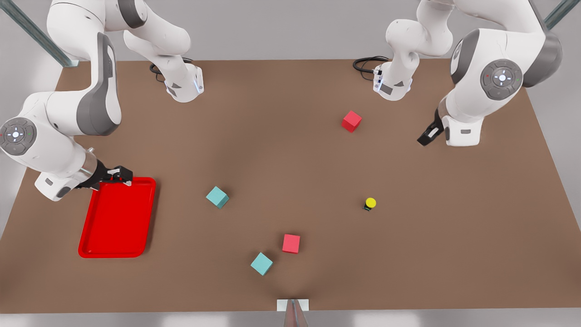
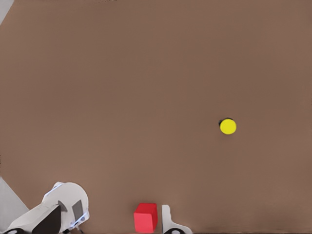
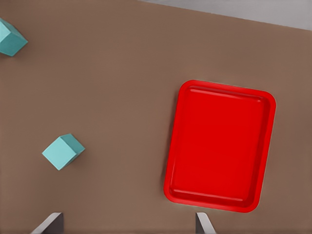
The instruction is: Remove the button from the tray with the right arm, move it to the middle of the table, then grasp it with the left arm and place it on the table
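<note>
While both end effectors hang unclenched and empty, the button (image 1: 370,203) stands upright, yellow cap up.

The brown table (image 1: 290,150) carried the red tray (image 1: 117,219) near the edge at the front view's left, its floor bare. The button (image 1: 370,204) stood directly on the tabletop towards the front view's right, yellow cap up, well apart from the tray. Four cubes lay scattered: one teal cube (image 1: 217,197) near the middle, another teal cube (image 1: 261,264) just beside a red cube (image 1: 291,243) by the near edge, apparently not touching, and a second red cube (image 1: 351,121) farther back. Two white arm bases (image 1: 184,86) sat at the far side.
</note>
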{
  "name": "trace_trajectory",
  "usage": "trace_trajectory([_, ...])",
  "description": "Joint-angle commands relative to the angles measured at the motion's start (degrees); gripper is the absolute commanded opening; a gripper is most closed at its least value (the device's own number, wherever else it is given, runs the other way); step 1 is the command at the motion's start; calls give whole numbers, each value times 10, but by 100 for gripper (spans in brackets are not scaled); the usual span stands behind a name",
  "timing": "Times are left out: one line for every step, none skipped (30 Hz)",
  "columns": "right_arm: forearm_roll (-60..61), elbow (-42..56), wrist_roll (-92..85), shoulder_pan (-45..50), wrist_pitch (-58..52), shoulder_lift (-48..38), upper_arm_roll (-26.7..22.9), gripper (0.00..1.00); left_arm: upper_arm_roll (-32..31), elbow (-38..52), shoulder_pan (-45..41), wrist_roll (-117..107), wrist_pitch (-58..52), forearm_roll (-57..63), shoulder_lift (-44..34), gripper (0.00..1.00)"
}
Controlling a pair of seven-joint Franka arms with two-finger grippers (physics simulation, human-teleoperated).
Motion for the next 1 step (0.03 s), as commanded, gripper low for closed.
trace_trajectory([-1,0,-1,0,0,-1,0,100,0,-1,0,646,-1,-2,-1,100])
